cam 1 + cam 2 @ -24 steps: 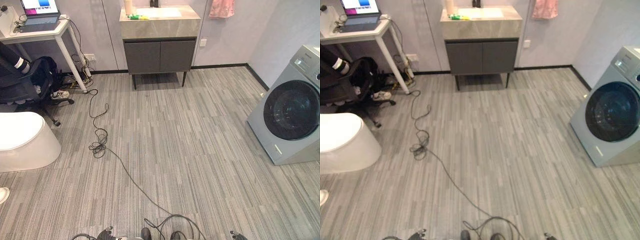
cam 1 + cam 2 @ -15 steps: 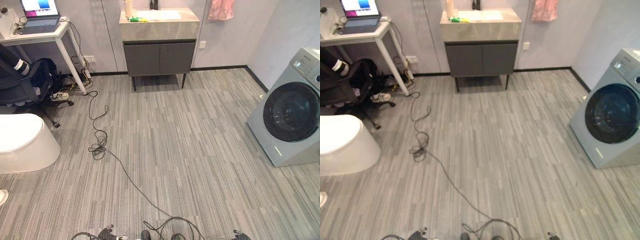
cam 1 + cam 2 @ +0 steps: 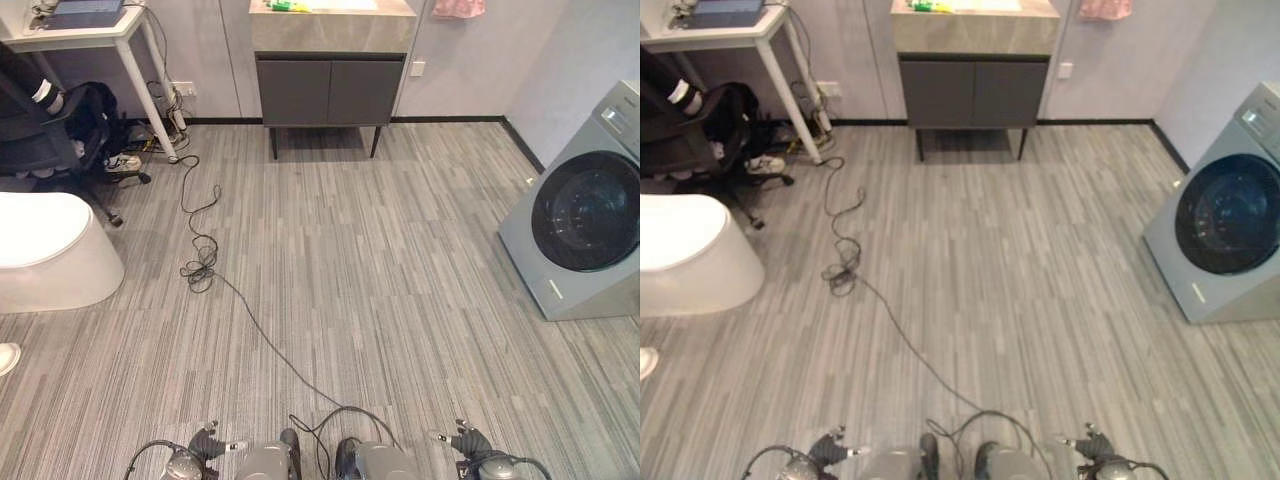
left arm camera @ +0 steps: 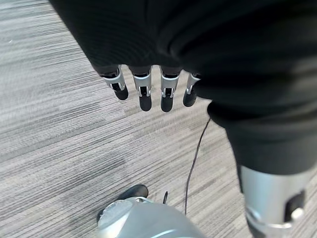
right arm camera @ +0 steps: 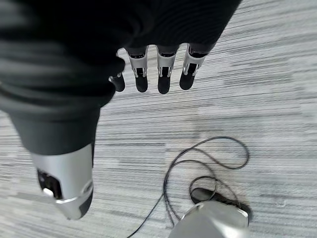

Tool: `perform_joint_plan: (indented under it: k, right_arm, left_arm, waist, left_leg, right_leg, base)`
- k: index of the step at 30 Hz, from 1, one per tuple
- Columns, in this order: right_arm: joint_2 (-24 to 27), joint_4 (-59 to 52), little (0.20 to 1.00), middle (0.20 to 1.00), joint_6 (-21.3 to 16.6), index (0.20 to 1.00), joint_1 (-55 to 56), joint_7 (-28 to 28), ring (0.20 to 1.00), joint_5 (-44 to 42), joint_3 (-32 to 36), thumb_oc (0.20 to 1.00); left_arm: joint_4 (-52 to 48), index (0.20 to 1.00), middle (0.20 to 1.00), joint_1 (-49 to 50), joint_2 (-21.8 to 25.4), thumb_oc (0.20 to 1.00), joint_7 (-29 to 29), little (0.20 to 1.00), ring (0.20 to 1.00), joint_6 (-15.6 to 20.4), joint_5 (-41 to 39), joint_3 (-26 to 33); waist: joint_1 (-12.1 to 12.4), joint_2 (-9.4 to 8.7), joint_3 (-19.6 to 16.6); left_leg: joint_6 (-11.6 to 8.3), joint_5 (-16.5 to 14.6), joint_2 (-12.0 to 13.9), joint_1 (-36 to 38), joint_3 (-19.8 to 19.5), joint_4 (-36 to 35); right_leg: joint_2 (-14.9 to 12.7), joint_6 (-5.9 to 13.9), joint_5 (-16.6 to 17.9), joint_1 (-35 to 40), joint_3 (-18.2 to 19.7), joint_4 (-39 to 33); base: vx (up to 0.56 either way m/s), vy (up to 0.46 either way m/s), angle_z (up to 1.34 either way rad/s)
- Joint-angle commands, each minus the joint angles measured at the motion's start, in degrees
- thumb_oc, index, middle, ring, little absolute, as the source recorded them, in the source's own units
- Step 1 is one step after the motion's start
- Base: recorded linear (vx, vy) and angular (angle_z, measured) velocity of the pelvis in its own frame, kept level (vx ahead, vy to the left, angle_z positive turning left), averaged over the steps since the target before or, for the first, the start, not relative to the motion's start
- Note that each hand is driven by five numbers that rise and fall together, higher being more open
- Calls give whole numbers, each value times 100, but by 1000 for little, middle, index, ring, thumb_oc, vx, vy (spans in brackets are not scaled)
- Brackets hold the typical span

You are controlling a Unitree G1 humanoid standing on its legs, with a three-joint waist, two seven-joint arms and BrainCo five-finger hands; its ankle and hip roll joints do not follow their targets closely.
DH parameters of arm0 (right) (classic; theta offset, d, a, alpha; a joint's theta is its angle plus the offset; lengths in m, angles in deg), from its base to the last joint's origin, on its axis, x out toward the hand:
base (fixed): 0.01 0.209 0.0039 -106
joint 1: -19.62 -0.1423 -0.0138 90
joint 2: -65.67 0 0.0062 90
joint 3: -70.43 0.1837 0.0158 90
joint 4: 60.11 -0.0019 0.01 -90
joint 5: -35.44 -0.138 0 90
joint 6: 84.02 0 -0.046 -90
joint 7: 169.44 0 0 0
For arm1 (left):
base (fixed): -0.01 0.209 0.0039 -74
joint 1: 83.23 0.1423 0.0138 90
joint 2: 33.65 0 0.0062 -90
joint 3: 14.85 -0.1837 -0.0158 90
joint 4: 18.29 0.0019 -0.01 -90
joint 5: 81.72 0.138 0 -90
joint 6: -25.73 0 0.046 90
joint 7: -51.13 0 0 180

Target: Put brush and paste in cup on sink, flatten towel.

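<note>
One sink (image 3: pixel 332 28) at 12 o'clock, one towel (image 3: pixel 461 8) beside; left hand (image 4: pixel 148 89) and right hand (image 5: pixel 158 69), fingers relaxed, empty.

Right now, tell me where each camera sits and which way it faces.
Left eye view: on the head, looking down and forward over the grey striped plank floor to the dark-doored, stone-topped sink cabinet; the left robot hand and right robot hand show at the bottom.
Right eye view: beside it, same scene slightly offset; both show the grey front-loading washing machine.
Left wrist view: on the left wrist, facing down past straight fingers at the floor.
Right wrist view: on the right wrist, likewise past its fingers.
</note>
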Motion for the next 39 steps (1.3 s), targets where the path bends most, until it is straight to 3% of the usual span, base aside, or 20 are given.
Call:
perform_joint_plan:
  k: [1,13,23,27,29,30,31,32,34,36,38,39]
  right_arm:
    - [211,2,1000,1000,-317,1000,41,-233,1000,-267,55,1000]
    - [124,-414,1000,1000,-764,1000,-252,-400,1000,-367,-308,1000]
    - [16,-12,1000,1000,-697,1000,-479,-525,1000,-111,-576,1000]
    - [60,102,1000,1000,-589,1000,-483,-540,1000,29,-569,1000]
    - [88,179,1000,1000,-550,1000,-372,-501,1000,127,-522,1000]
    - [87,180,1000,1000,-550,1000,-373,-501,1000,127,-521,1000]
    - [119,154,1000,1000,-546,1000,-353,-481,1000,129,-495,1000]
    - [120,159,1000,1000,-548,1000,-345,-495,1000,134,-450,1000]
    - [121,181,1000,1000,-545,1000,-315,-478,1000,133,-422,1000]
    - [94,230,1000,1000,-526,1000,-207,-438,1000,147,-341,1000]
    - [112,276,1000,1000,-486,1000,-128,-455,1000,229,-271,1000]
    - [116,248,1000,1000,-462,1000,-95,-457,1000,250,-248,1000]
  left_arm:
    - [-38,1000,1000,-33,-9,1000,-334,1000,1000,359,-257,26]
    - [-289,1000,1000,-279,-129,1000,-465,1000,1000,896,-865,-158]
    - [-140,1000,1000,-326,-240,1000,-506,1000,1000,933,-662,-391]
    - [-108,1000,1000,-298,-185,1000,-503,1000,1000,897,-580,-381]
    - [-44,1000,1000,-228,-129,1000,-437,1000,1000,858,-421,-405]
    - [-43,1000,1000,-229,-129,1000,-437,1000,1000,858,-420,-405]
    - [-17,1000,1000,-219,-72,1000,-377,1000,1000,814,-340,-414]
    - [96,1000,1000,-231,-45,1000,-347,1000,1000,758,-203,-416]
    - [158,1000,1000,-227,-32,1000,-328,1000,1000,729,-140,-417]
    - [419,1000,1000,-216,-4,1000,-284,1000,1000,635,-39,-299]
    - [607,1000,1000,-246,-43,1000,-224,1000,1000,542,44,-282]
    - [583,1000,1000,-255,-44,1000,-230,1000,1000,543,67,-295]
  waist:
    - [-33,98,-200]
    - [18,46,-264]
    - [55,138,-366]
    - [39,178,-319]
    - [-6,205,-248]
    - [-1,210,-264]
    - [-72,313,-111]
    - [-114,359,-42]
    - [-161,379,-20]
    - [-259,295,-35]
    - [-383,222,-42]
    - [-423,209,-38]
  left_leg:
    - [-296,-122,361,132,-135,83]
    - [-306,-61,314,386,-36,-243]
    - [-221,144,79,709,56,-980]
    - [-52,271,-126,968,75,-1448]
    - [90,377,-298,1301,72,-1826]
    - [89,387,-291,1284,77,-1831]
    - [149,468,-242,1389,92,-2002]
    - [145,486,-211,1470,138,-2087]
    - [139,491,-206,1518,130,-2160]
    - [89,456,-329,1732,200,-2422]
    - [15,315,-438,1950,102,-2555]
    - [-13,288,-454,1986,69,-2570]
  right_leg:
    - [-392,589,436,-84,85,176]
    - [-350,604,560,169,107,-303]
    - [-390,711,902,446,296,-1037]
    - [-518,875,1238,299,452,-659]
    - [-640,981,2104,-81,714,207]
    - [-631,979,2123,-95,716,189]
    - [-566,958,2249,-553,771,923]
    - [-506,948,2132,-834,687,1217]
    - [-375,942,2067,-1012,648,1203]
    - [-234,961,2086,-1275,399,427]
    - [-190,984,2240,-1346,373,-822]
    - [-192,1021,2325,-1331,426,-1078]
  base:
    - [1,-2,7]
    - [25,13,-1]
    - [73,98,-3]
    - [86,203,-12]
    - [79,204,-5]
    - [27,224,1]
    - [41,217,1]
    - [43,217,0]
    - [112,94,-21]
    - [241,63,-31]
    - [294,-37,-25]
    - [336,-58,23]
